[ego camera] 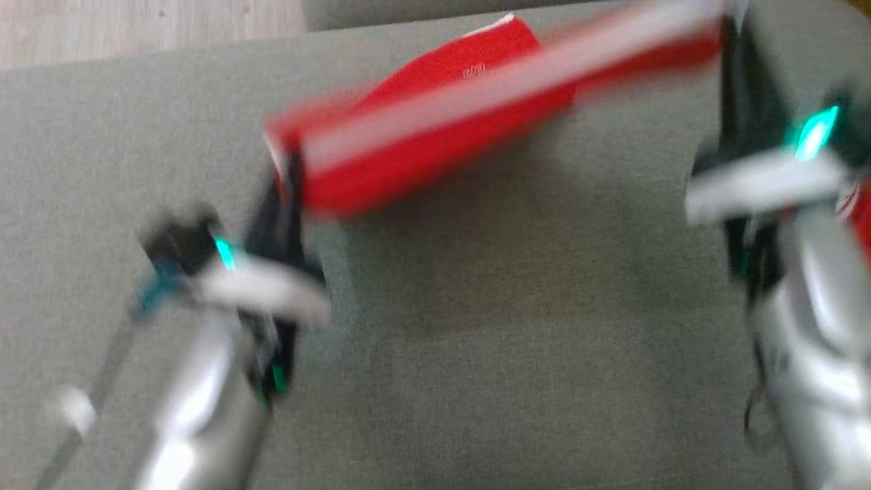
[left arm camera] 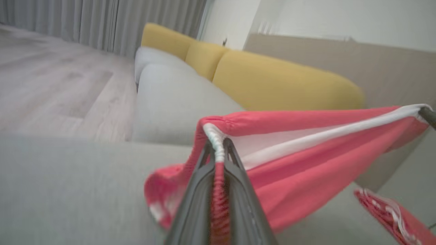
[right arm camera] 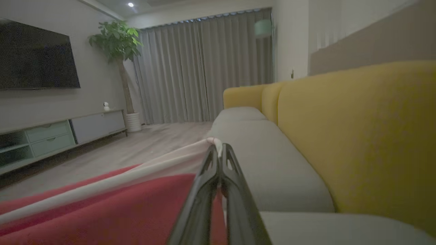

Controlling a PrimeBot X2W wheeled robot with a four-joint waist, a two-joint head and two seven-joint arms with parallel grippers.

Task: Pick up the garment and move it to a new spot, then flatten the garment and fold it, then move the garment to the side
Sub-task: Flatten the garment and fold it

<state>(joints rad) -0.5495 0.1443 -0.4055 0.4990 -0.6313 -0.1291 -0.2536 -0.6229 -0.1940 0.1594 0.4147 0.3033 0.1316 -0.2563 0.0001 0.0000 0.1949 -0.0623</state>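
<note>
- Garment [ego camera: 422,156]: red cloth with a white band along one edge. It is held up in the air, stretched between the two grippers above the grey sofa seat [ego camera: 476,340]. Its shadow falls on the seat below.
- Left gripper [left arm camera: 218,144]: fingers pinched tight on the gathered, white-edged corner, with red cloth bunched down the slot between them.
- Right gripper [right arm camera: 218,149]: fingers pressed together on the other end of the white band.
- Edges: the white band runs as a taut line from one grip to the other, and the red body sags beneath it. I cannot tell whether the lowest fold touches the seat.
- Room: a wide stretch of seat lies under the cloth and on the robot's side of it. Wood floor [ego camera: 136,27] shows beyond the seat's far left edge.
- Head view: heavily motion-blurred. It shows both pale forearms and a small pale mark [ego camera: 474,71] on the red cloth.
- Left wrist view: shows the whole span of the cloth. A separate scrap of red with white stitching [left arm camera: 391,211] sits at the lower right, and I cannot tell what it belongs to.
- Right wrist view: shows the room beyond, with grey curtains [right arm camera: 204,68], a wall screen [right arm camera: 34,58], a potted tree [right arm camera: 115,44] and a low cabinet [right arm camera: 51,136], all well apart from the sofa.
- Yellow back cushions [left arm camera: 282,81] line the seat on the right gripper's side and are the nearest upright surface.
</note>
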